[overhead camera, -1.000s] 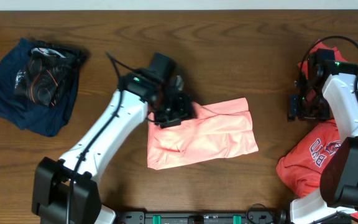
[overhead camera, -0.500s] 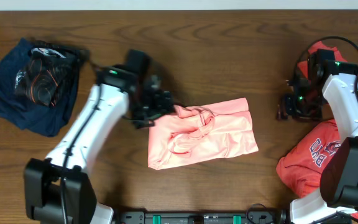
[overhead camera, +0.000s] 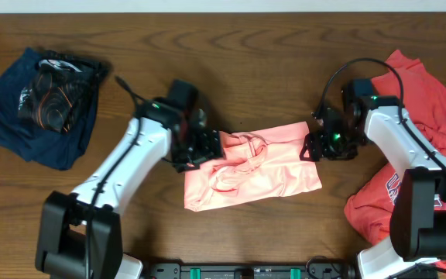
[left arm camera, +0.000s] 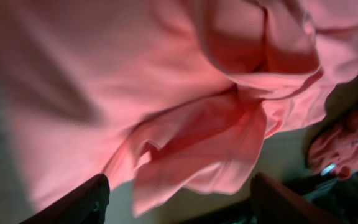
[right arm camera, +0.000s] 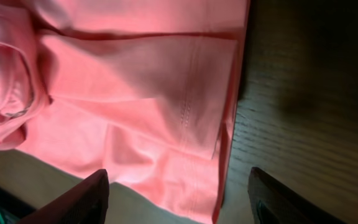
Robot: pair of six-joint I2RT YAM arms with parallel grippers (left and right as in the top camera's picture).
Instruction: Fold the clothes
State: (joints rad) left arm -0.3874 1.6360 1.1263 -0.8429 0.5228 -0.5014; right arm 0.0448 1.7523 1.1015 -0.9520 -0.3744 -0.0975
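- The right gripper [overhead camera: 317, 147] had swung in from beside the red shirt [overhead camera: 418, 89] within the last second and now sat at the right-hand edge of the pink garment [overhead camera: 263, 167].
- With that arm out of the way, more of the red shirt lay exposed at the far right of the table [overhead camera: 285, 46].
- The left gripper [overhead camera: 200, 147] had backed off to the left over the pink garment's upper left corner, then come back in to that same left edge. It left a bunched ridge of cloth [overhead camera: 242, 147] near the top left that was flat a second before.
- I judged the fold unfinished: the cloth was less tidy than before. Both arms now flanked the piece, one at each end, which looked like a setup for a two-handed grab.
- On the left wrist camera the fingers were spread wide, with rumpled pink cloth filling the view between them, nothing pinched.
- On the right wrist camera the fingers were likewise spread, over the hemmed right edge where cloth met bare wood.
- Count: one pink garment mid-table, one red shirt at the right, one dark blue heap [overhead camera: 14, 116] at the far left with a dark printed piece [overhead camera: 53, 91] on top; two arms, two grippers.
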